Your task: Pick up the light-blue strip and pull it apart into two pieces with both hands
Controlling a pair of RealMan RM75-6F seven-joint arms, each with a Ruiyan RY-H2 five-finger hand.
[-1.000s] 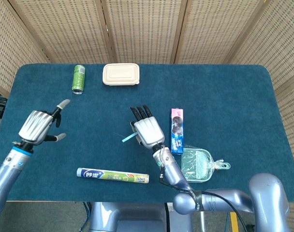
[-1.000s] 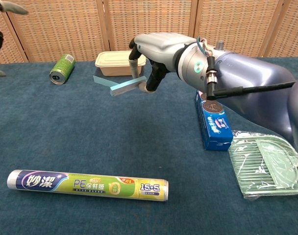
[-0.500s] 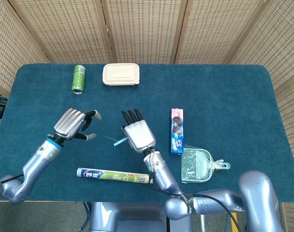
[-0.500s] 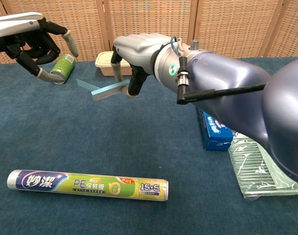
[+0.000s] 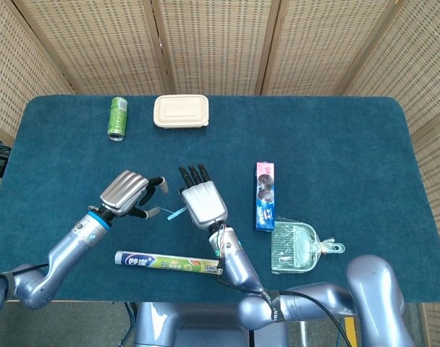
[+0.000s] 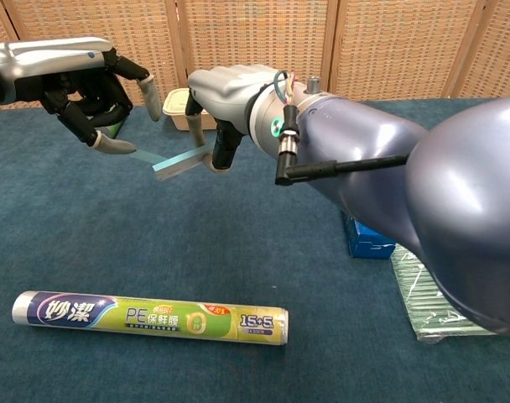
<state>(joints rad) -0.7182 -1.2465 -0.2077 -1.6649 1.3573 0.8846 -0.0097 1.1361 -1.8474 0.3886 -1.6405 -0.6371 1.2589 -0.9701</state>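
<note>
The light-blue strip (image 6: pixel 176 162) hangs in the air over the blue table, tilted, its right end pinched by my right hand (image 6: pixel 224 95). From the head view the strip (image 5: pixel 176 213) pokes out to the left of the right hand (image 5: pixel 202 202). My left hand (image 6: pixel 85 80) hovers just left of the strip with fingers spread and curved. Its thumb tip lies close to the strip's free left end, and I cannot tell whether they touch. In the head view the left hand (image 5: pixel 129 193) is a short gap from the right one.
A cling-film roll (image 5: pixel 168 262) lies near the front edge, below both hands. A blue cookie box (image 5: pixel 265 195) and a clear packaged item (image 5: pixel 296 247) sit to the right. A green can (image 5: pixel 117 117) and a beige lidded container (image 5: pixel 181 111) lie at the back.
My left hand has swung in from the far left to the strip's free end. My right hand has carried the strip leftward and a little toward me.
</note>
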